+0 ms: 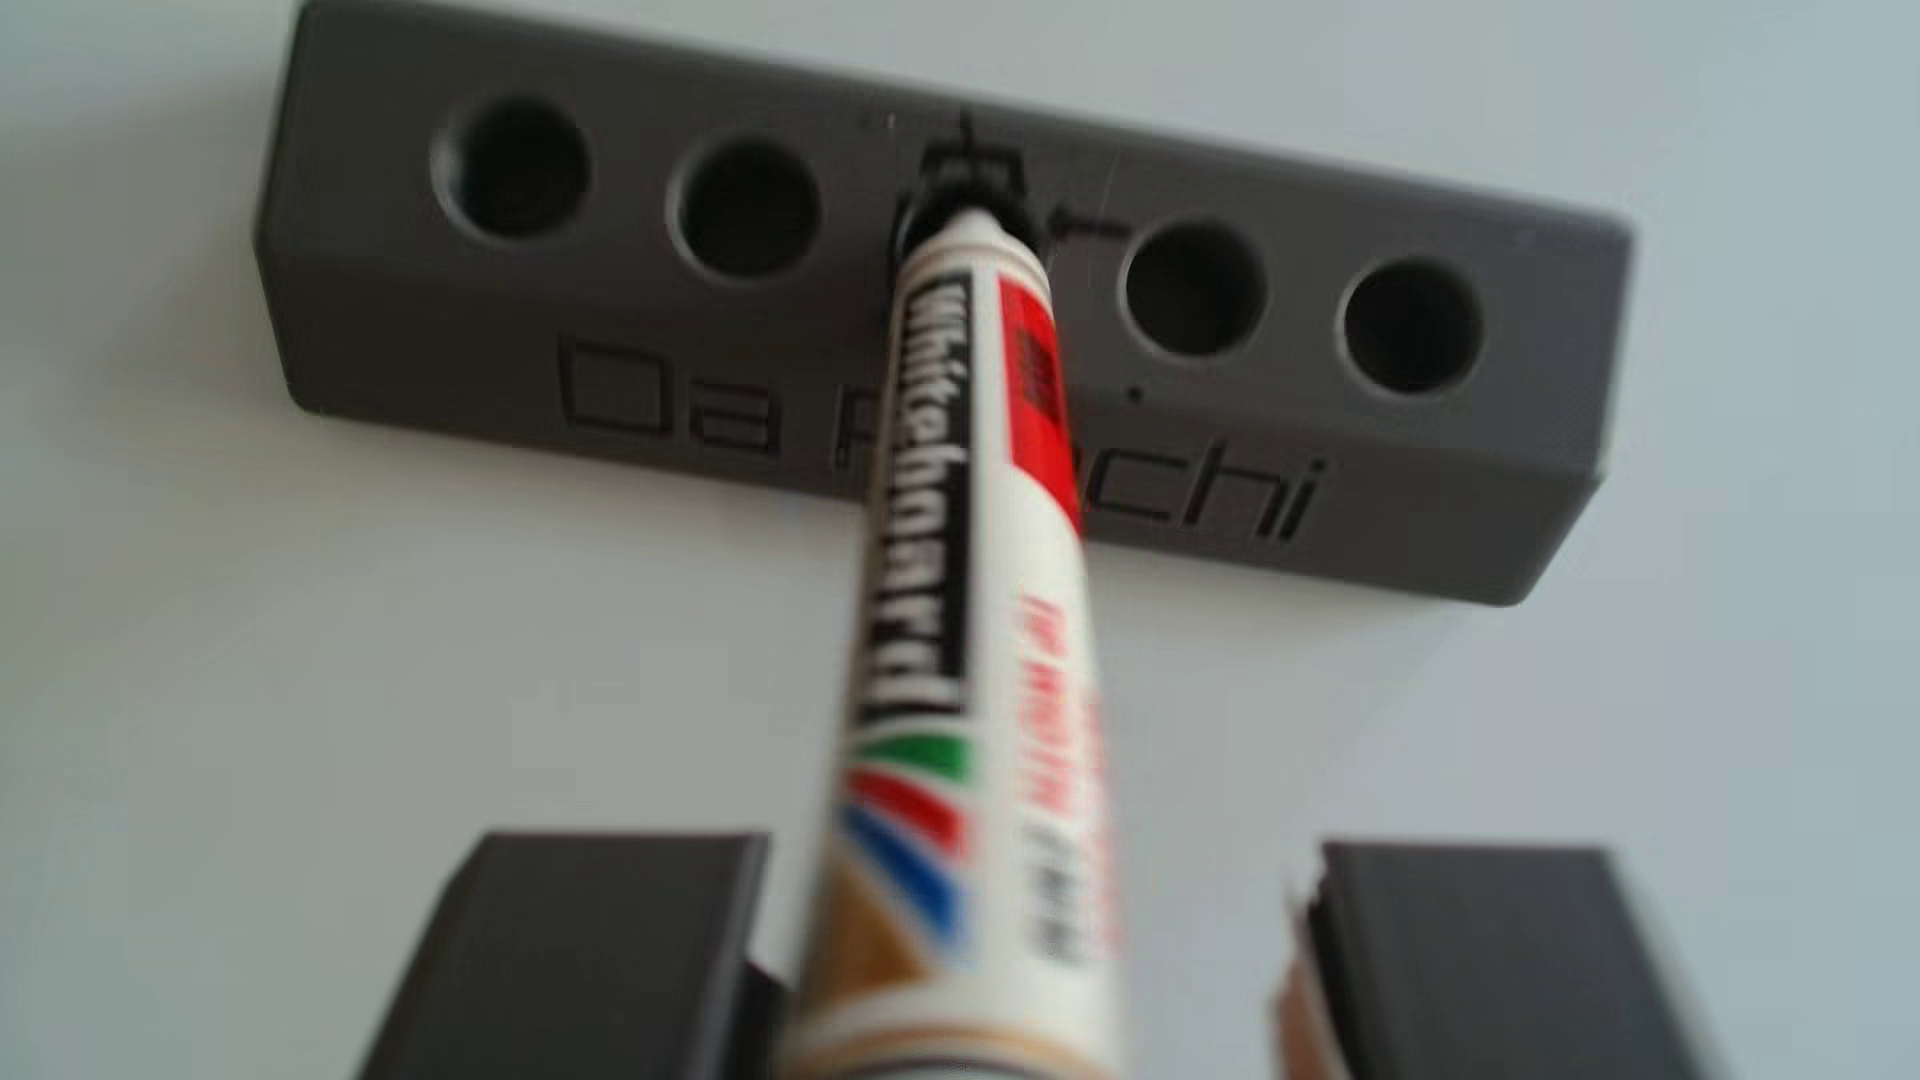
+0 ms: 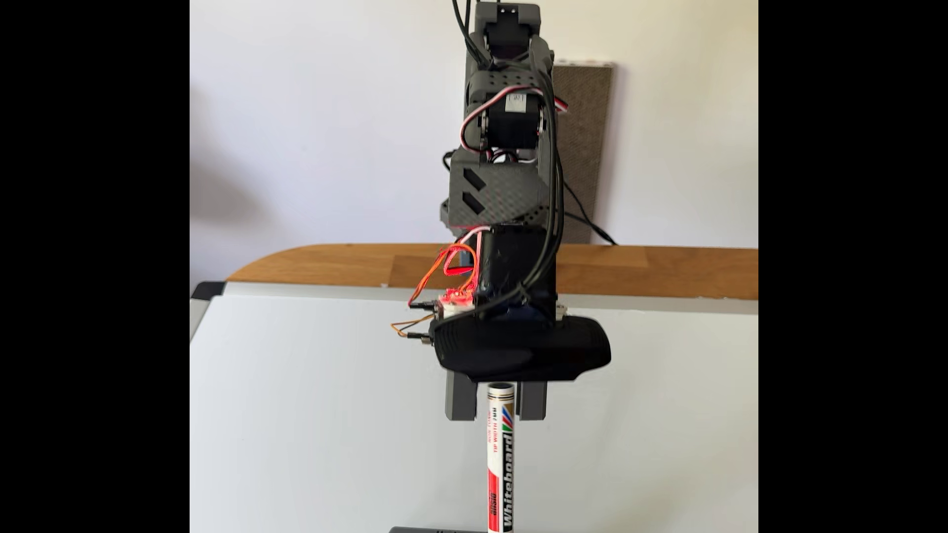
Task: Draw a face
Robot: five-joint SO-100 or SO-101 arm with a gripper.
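I see the whiteboard marker (image 1: 966, 623) standing with its dark tip down in the middle hole of the grey pen holder (image 1: 623, 343), a long block with five round holes along its top. The other four holes, two on each side of the marker, show dark inside. Engraved lettering runs along the holder's front face, partly hidden by the marker barrel; I read "Da" on the left and "chi" on the right. Small black ink marks sit around the middle hole.

In the other view the hand (image 1: 1023, 935) straddles the marker's upper end. The left finger (image 1: 582, 955) lies close against the barrel; I cannot tell if it touches. The right finger (image 1: 1486, 955) stands clearly apart from the barrel, with white surface showing between them. I log the hand as open, not clamped on the marker.

In the fixed view the marker (image 2: 500, 461) stands upright, its top end between the two grey fingers of the hand (image 2: 496, 415), under the black wrist housing. A sliver of the pen holder (image 2: 436, 529) shows at the bottom edge. The holder rests on a whiteboard (image 2: 308, 410), which lies on a wooden worktop (image 2: 333, 264). The arm (image 2: 505, 179) rises above, with black, red and orange wires along it.
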